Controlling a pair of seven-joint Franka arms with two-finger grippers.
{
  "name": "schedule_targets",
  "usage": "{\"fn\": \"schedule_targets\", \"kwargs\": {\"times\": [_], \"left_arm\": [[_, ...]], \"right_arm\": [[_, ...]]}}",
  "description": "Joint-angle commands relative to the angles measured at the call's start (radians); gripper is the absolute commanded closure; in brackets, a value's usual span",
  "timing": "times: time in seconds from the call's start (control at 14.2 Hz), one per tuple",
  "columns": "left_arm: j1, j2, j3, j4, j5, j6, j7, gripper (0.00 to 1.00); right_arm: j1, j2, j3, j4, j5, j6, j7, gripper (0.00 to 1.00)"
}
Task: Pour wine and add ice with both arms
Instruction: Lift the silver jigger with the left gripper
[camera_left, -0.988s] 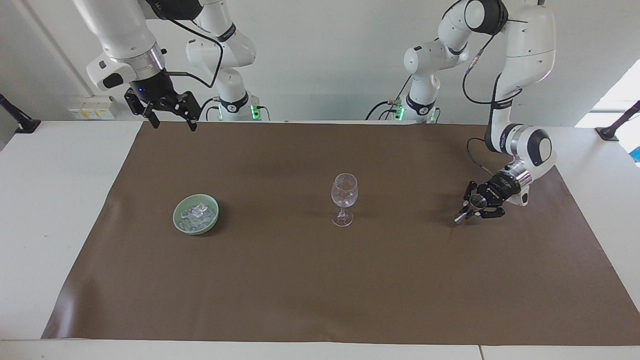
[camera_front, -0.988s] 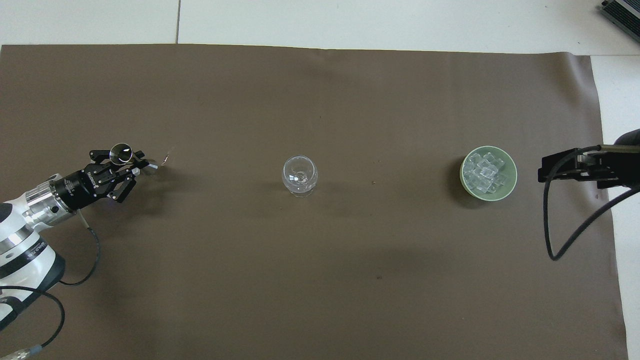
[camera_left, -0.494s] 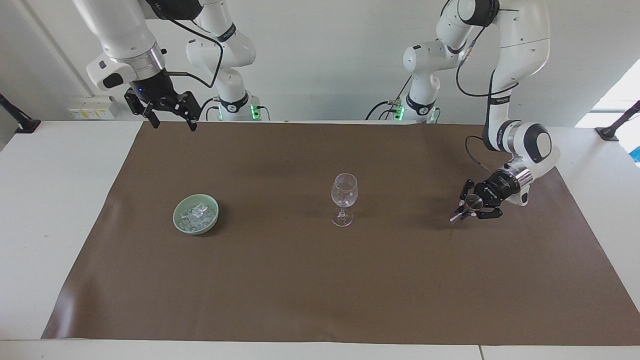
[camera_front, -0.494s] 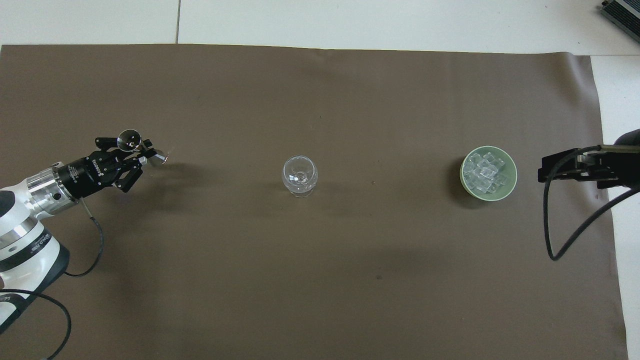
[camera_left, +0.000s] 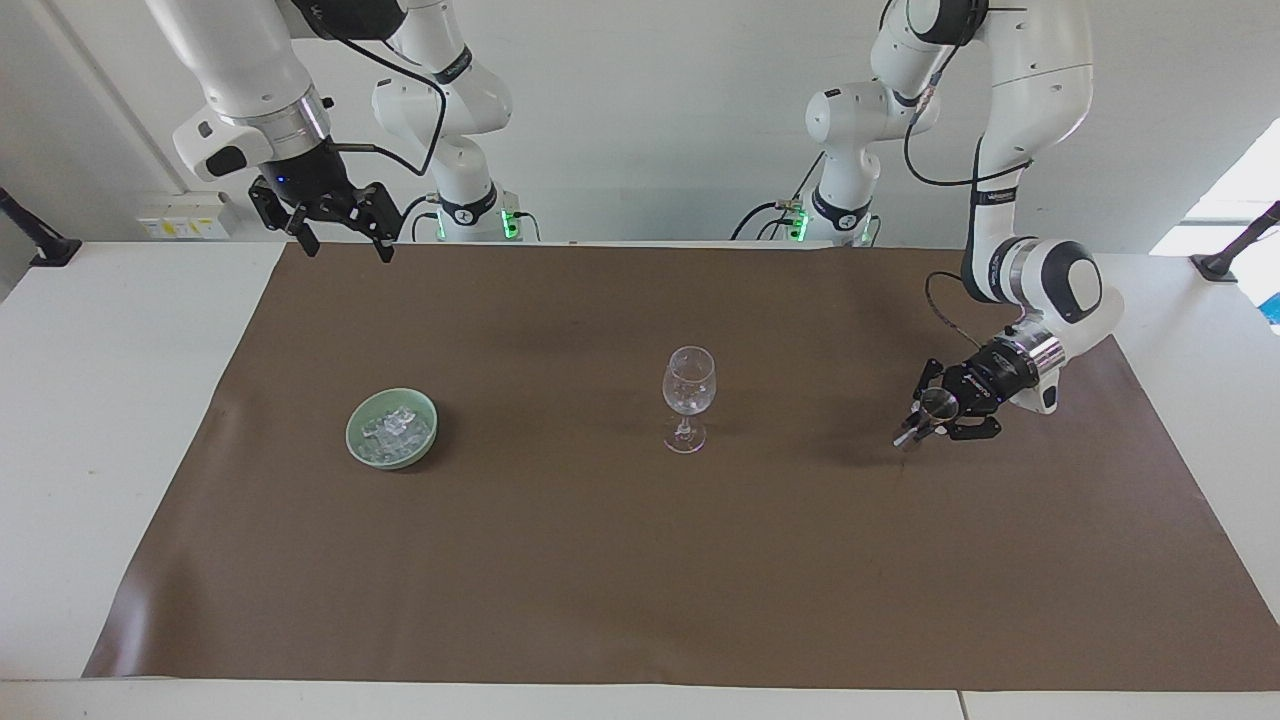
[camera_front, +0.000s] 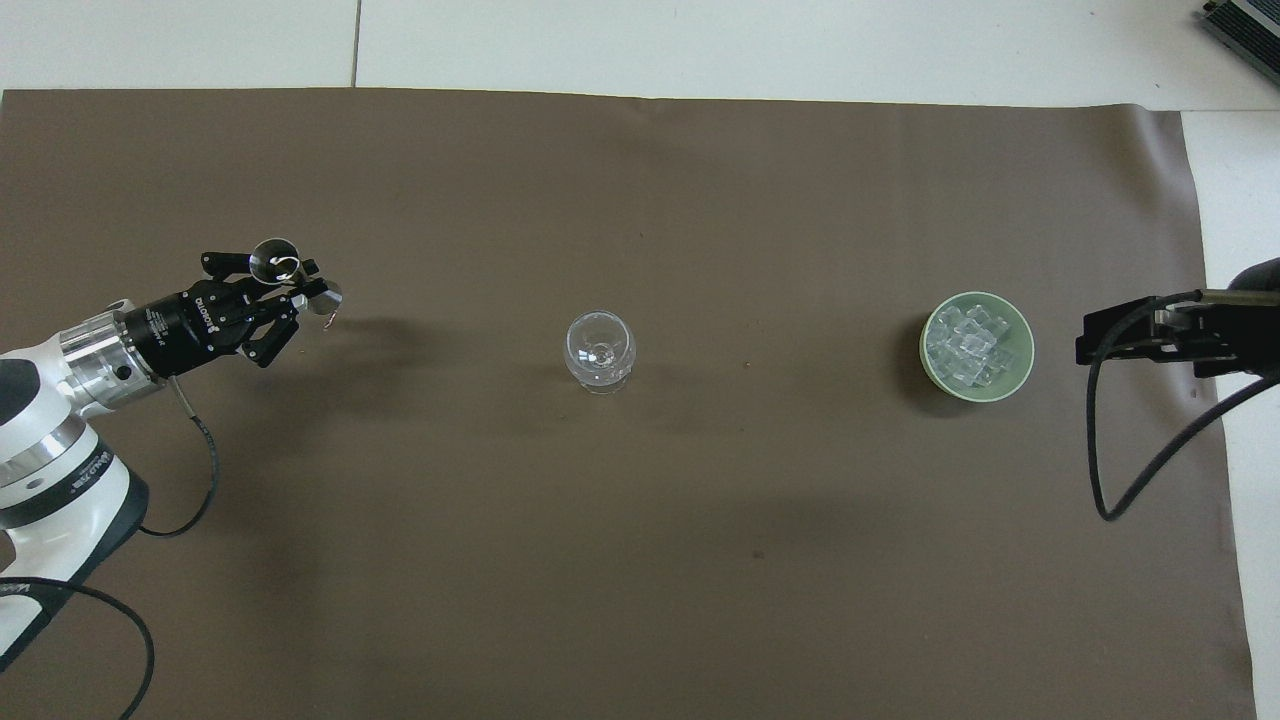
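Observation:
An empty-looking clear stemmed wine glass (camera_left: 689, 395) (camera_front: 599, 350) stands upright mid-table. Toward the right arm's end sits a pale green bowl (camera_left: 350, 432) (camera_front: 1028, 345) filled with ice (camera_left: 395, 428) (camera_front: 965, 345). My left gripper (camera_left: 925, 418) (camera_front: 300, 290) hangs low over the mat at the left arm's end, shut on a small metal jigger (camera_left: 938, 404) (camera_front: 273, 257) held on a tilt. No wine shows. High over the mat's end beside the bowl, my right gripper (camera_left: 345, 235) (camera_front: 1090, 340) waits open and holds nothing.
A brown mat (camera_left: 640, 560) (camera_front: 640, 560) covers most of the white table (camera_left: 110, 420). Black clamps (camera_left: 40, 245) stand at the table's two ends near the robots.
My left gripper has carried the jigger a little toward the wine glass. The right arm, glass and bowl have not moved.

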Motion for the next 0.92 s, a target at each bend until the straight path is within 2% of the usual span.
{"fn": "schedule_targets", "kwargs": {"times": [0.0, 0.71, 0.85], "left_arm": [[-0.062, -0.042, 0.006, 0.005, -0.018, 0.082, -0.047, 1.0], [-0.164, -0.08, -0.019, 0.054, -0.024, 0.234, -0.154, 1.0], [-0.18, -0.088, -0.036, 0.055, -0.07, 0.265, -0.161, 1.0]], "right_arm": [[-0.005, -0.009, 0.005, -0.002, -0.007, -0.015, -0.026, 0.0], [-0.005, -0.009, 0.005, -0.002, -0.007, -0.015, -0.027, 0.0], [-0.005, -0.009, 0.005, -0.002, -0.007, -0.015, -0.026, 0.0]]}}
